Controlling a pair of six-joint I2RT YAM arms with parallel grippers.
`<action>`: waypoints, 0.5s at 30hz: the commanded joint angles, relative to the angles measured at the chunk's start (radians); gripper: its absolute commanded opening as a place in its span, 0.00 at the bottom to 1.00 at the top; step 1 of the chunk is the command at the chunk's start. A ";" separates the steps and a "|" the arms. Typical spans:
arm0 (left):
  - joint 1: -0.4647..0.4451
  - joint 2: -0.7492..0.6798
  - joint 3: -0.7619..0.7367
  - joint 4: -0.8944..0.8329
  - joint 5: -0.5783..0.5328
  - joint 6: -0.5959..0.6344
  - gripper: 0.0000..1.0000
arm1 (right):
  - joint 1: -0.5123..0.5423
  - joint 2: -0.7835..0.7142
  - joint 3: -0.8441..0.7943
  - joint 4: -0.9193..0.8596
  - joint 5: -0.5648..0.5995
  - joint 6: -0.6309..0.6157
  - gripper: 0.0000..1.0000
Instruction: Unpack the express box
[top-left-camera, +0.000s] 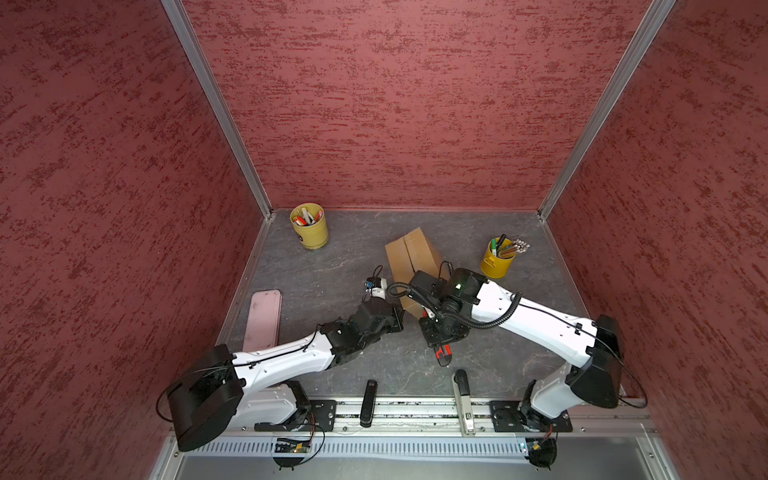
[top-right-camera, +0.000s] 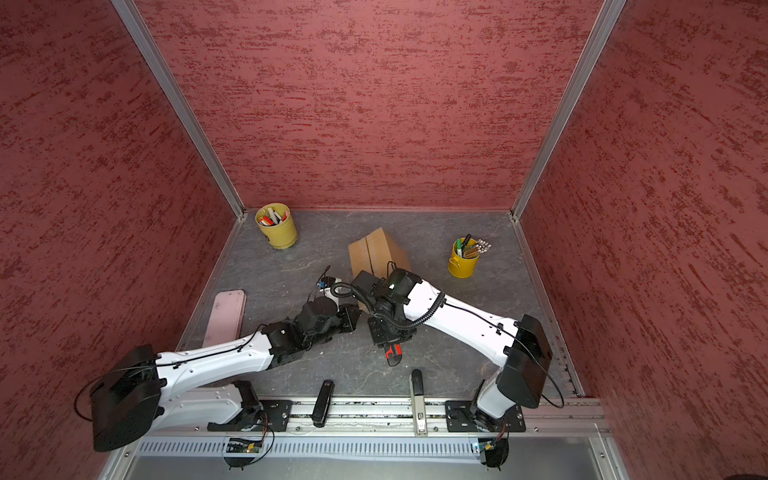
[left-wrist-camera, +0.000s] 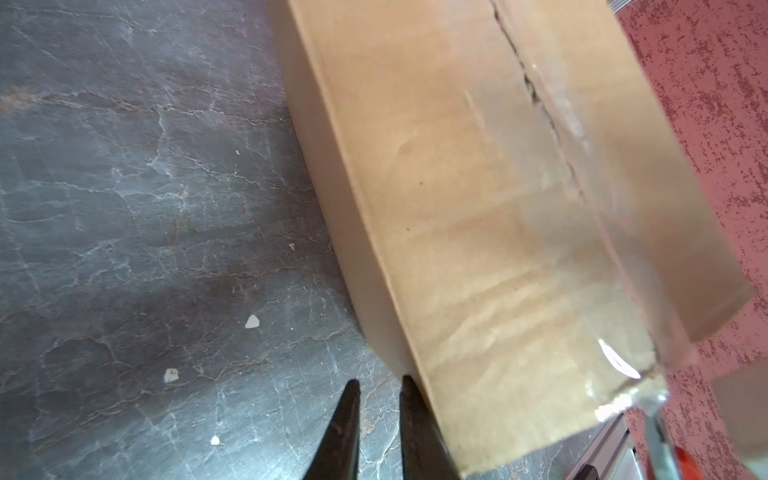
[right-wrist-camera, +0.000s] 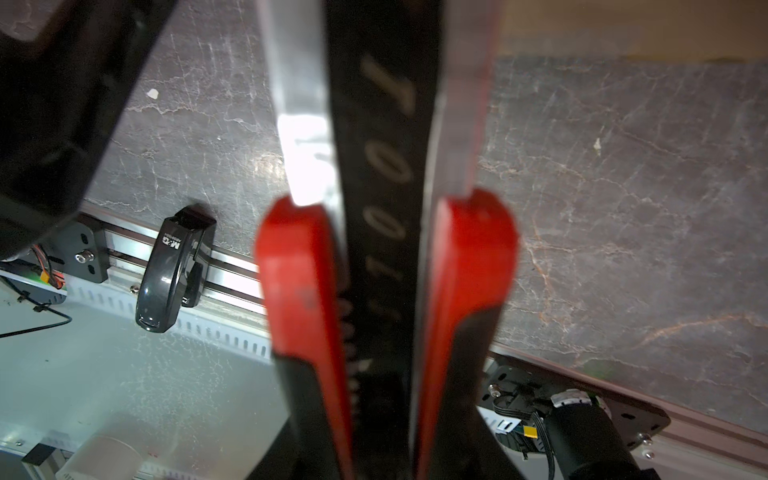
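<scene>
Mid-job on grey tabletop (top-left-camera: 332, 266): L arm (top-left-camera: 286, 361) stretched low from near-left base toward centre; L gripper (left-wrist-camera: 380, 380) just beside the long wall of the express box (top-left-camera: 409, 253) facing that arm, close to its near corner; jaws all but closed, nothing between them; R arm (top-left-camera: 540, 320) angled in from near-right base, wrist bent down over box's near end; R gripper (top-left-camera: 441, 351) clamped on a red-and-black utility knife (right-wrist-camera: 382, 166), metal front end toward the box; own fingers hard to tell from knife handle in wrist view; box on table slightly right of centre, set aslant, flaps down, clear tape along centre seam. Far-left corner: yellow pen cup (top-left-camera: 309, 228) w/ markers; right of box: second yellow cup (top-left-camera: 498, 259) w/ pens, pencils leaning out; at left edge: pink oblong case (top-left-camera: 262, 320) lying flat; black stapler (top-left-camera: 368, 403) and grey stapler (top-left-camera: 463, 399) at near rail.
</scene>
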 joint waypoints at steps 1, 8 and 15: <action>-0.021 -0.031 0.024 0.105 0.054 0.008 0.20 | 0.011 -0.019 -0.007 0.061 -0.045 -0.069 0.00; -0.019 -0.043 0.019 0.102 0.037 0.004 0.20 | 0.001 -0.026 -0.004 0.006 0.010 -0.067 0.00; -0.017 -0.065 0.018 0.079 0.010 0.004 0.21 | -0.014 -0.050 0.011 -0.021 0.059 -0.051 0.00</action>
